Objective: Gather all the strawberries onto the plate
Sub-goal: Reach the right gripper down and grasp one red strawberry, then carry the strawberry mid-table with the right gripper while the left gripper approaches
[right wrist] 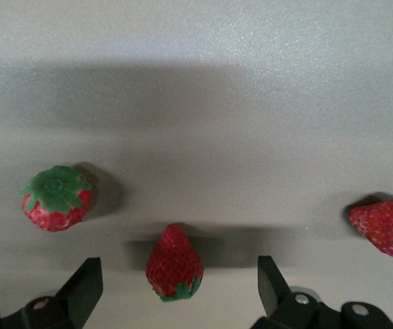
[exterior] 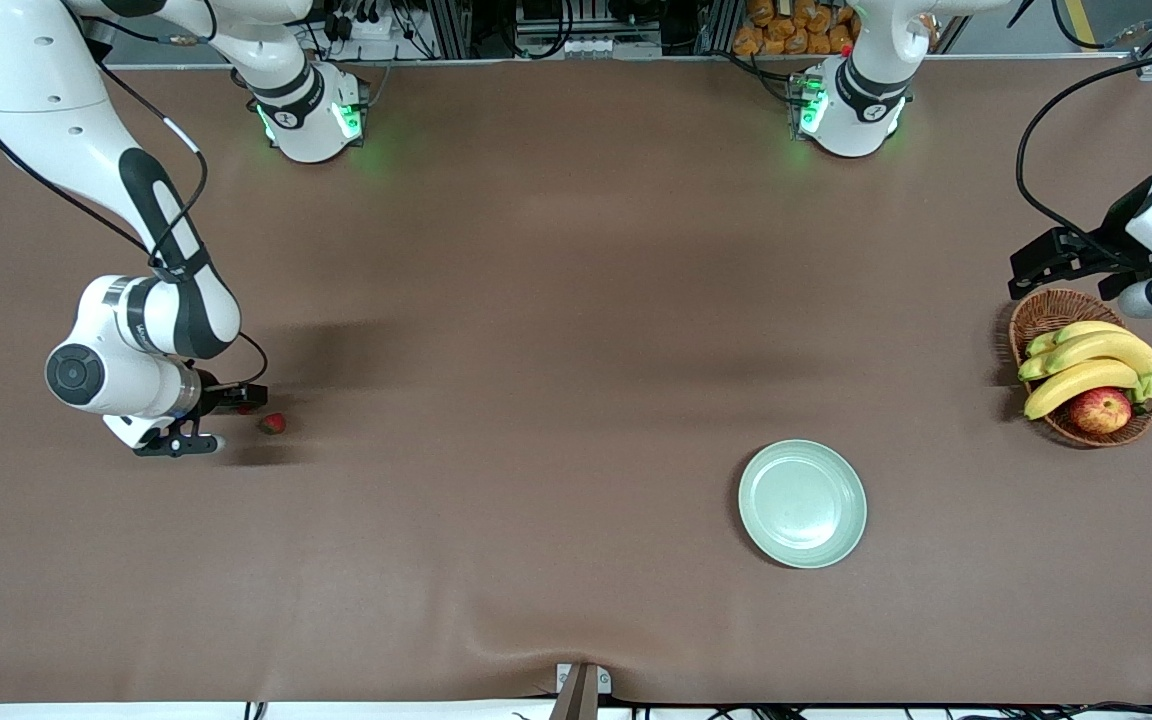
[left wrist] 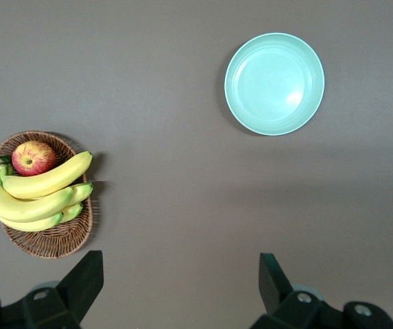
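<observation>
In the front view I have the right gripper point(exterior: 198, 425) down low at the right arm's end of the table, with one strawberry point(exterior: 273, 423) showing just beside it on the cloth and the others hidden under the wrist; the plate point(exterior: 802, 503) sits well apart, toward the left arm's end and nearer the front camera, so this arm is plainly the closer one to the berries. The left gripper point(exterior: 1041, 265) waits up over the table's edge, beside the wicker basket point(exterior: 1041, 315). In the left wrist view that gripper point(left wrist: 179, 284) has its fingers spread wide with nothing between them, and the plate point(left wrist: 274, 83) lies bare. In the right wrist view my gripper point(right wrist: 179, 284) is also wide open and empty, and the middle strawberry point(right wrist: 174, 262) lies between the two fingers with its long axis running along the reach, green top toward the wrist; the other two berries point(right wrist: 56, 198) point(right wrist: 386, 227) lie outside the fingers, so I judge the middle one is the one to close on
</observation>
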Motion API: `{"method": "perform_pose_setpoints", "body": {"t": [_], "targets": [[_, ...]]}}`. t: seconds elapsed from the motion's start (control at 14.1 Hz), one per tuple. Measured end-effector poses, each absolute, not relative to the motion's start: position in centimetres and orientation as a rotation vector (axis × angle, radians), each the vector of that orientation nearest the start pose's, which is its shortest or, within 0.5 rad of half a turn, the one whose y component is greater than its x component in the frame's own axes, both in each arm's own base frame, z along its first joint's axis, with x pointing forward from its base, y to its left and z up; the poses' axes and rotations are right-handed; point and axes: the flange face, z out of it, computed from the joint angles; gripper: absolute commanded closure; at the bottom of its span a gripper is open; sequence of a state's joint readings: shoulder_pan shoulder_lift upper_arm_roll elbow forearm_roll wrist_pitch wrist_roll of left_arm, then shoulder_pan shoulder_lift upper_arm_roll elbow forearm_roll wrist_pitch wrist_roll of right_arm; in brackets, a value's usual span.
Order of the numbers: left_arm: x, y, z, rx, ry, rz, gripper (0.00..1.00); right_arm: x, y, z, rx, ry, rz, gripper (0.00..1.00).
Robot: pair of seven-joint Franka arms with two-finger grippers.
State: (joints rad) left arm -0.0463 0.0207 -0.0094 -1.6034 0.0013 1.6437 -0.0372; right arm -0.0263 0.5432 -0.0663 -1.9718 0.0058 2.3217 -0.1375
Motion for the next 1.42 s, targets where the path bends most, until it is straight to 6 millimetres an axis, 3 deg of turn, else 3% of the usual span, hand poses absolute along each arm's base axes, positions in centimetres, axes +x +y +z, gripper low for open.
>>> {"method": "perform_pose_setpoints", "body": {"t": [0.07,0.21,0.28,0.36,0.71,0.85,1.0,1.14,1.42], "targets": [[56.6,-3.0,60.4,-3.141,0.026,-0.031,0.0,58.9,-5.4,17.5,-3.134,-0.073,0.309,0.11],[56.6,-2.9,60.4,-3.141,0.023,-0.03,0.0,58.9,-5.4,17.3,-3.135,-0.074,0.308,0.7],[56.6,-2.9,60.4,-3.141,0.023,-0.03,0.0,58.9,-5.4,17.3,-3.135,-0.074,0.306,0.89],[56.6,-2.9,60.4,-3.141,0.023,-0.029,0.0,58.9,-5.4,17.2,-3.135,-0.074,0.305,1.0],[56.8,-2.9,60.1,-3.141,0.023,-0.021,0.0,59.1,-5.3,17.4,-3.135,-0.078,0.298,1.0],[56.8,-2.9,60.0,-3.141,0.023,-0.019,0.0,59.6,-5.1,18.5,-3.136,-0.083,0.28,1.0],[56.8,-2.9,60.0,-3.141,0.024,-0.02,0.0,60.3,-4.6,21.8,-3.135,-0.104,0.26,1.0],[56.8,-2.9,60.1,-3.141,0.022,-0.021,0.0,61.0,-3.2,26.6,-3.131,-0.169,0.227,1.0],[56.8,-2.8,60.1,-3.141,0.02,-0.023,0.0,61.1,1.2,34.8,-3.103,-0.379,0.162,1.0]]}}
